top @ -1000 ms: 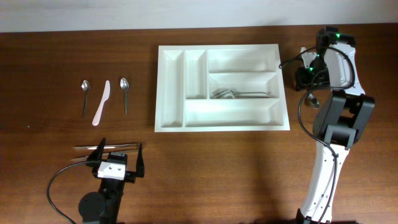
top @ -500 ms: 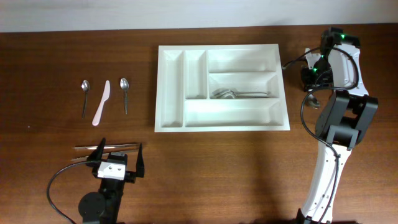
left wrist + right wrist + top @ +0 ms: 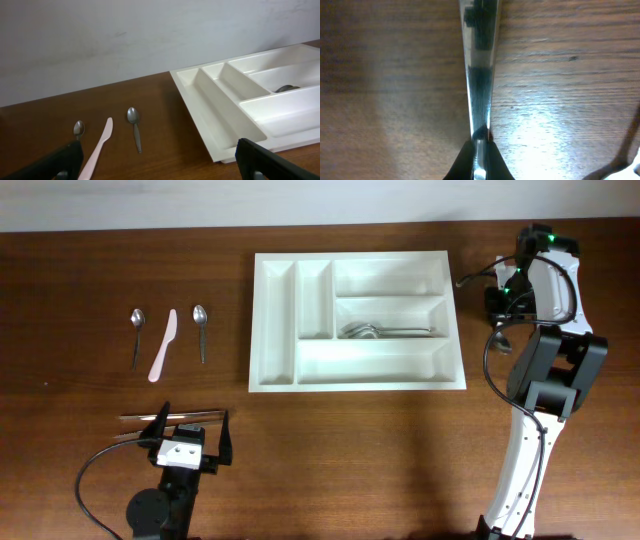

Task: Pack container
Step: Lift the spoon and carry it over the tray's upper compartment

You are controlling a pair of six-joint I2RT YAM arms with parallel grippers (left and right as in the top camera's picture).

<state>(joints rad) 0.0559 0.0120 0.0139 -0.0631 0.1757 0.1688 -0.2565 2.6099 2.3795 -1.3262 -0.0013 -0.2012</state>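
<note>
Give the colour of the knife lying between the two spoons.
The knife is pale pink; the overhead view shows it best.

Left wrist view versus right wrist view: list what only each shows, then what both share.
Only the left wrist view: the white container, a pink knife between a larger spoon and a smaller spoon, the wall behind, and the left gripper open wide. Only the right wrist view: a shiny metal cutlery handle lying on the wood, with the right gripper shut on its near end. Both: the brown wooden table.
</note>
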